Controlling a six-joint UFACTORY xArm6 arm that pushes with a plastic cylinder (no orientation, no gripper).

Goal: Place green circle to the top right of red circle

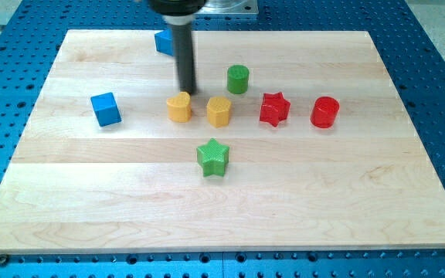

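The green circle [238,79] stands a little above the board's middle. The red circle [324,112] stands to its right and lower, near the view's right. My tip [187,93] is at the end of the dark rod, left of the green circle and just above the yellow heart [179,106]. There is a gap between my tip and the green circle.
A yellow hexagon [219,111] sits below the green circle, a red star [274,108] between it and the red circle. A green star [213,157] lies lower at the middle. A blue cube [106,108] is at the left; another blue block [163,42] is partly hidden behind the rod at the top.
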